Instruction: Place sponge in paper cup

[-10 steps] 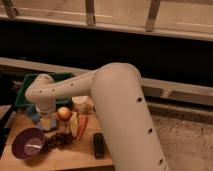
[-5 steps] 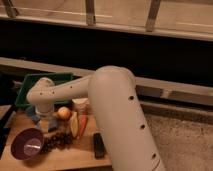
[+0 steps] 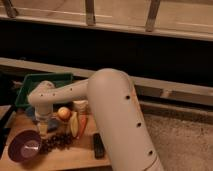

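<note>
My gripper [image 3: 43,128] hangs from the white arm's wrist, pointing straight down over the left part of the wooden board [image 3: 75,159]. It is between the purple bowl and the apple. A small patch of blue, the sponge [image 3: 51,122], shows right beside the gripper's tip, and the gripper hides most of it. The cream-white paper cup [image 3: 80,105] stands upright just right of the apple, partly behind the arm, a short way right of the gripper.
A green bin [image 3: 44,81] sits behind the board. On the board are a purple bowl [image 3: 23,146], an apple [image 3: 63,113], a carrot [image 3: 83,125], dark grapes [image 3: 57,142] and a black flat object [image 3: 98,145]. The thick white arm [image 3: 117,115] covers the board's right side.
The arm's wrist has shifted slightly left and sunk a little toward the board, bringing the gripper lower over the blue patch. The purple bowl has shifted slightly left and toward the front; the other objects on the board have not moved.
</note>
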Available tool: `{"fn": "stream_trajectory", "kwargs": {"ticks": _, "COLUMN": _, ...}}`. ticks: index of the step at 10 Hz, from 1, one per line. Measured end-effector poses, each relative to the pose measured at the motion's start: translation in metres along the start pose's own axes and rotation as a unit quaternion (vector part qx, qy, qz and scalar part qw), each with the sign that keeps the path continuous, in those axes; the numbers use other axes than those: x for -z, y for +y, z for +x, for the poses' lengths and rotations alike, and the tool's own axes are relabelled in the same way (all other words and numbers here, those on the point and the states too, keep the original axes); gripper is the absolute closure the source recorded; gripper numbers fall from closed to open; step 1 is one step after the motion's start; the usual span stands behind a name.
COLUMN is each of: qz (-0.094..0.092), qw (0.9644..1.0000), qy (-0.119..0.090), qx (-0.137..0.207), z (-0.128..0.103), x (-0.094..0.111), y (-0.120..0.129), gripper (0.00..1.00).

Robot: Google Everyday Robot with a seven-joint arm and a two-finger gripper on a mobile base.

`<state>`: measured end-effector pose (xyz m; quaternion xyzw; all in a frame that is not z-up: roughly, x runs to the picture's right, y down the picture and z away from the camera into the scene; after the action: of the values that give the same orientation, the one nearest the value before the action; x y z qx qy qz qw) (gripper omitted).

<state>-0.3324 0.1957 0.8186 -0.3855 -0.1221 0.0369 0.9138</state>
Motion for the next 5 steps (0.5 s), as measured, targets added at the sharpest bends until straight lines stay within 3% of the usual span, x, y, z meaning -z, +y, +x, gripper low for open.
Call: {"fn": "stream_trajectory", "kwargs": {"ticks": 5, "qz": -0.011, "qw": 0.9997, "qy": -0.020, "qx": -0.006, "z": -0.0019, "x": -0.0039, "y": 0.0037, "gripper": 0.84}}
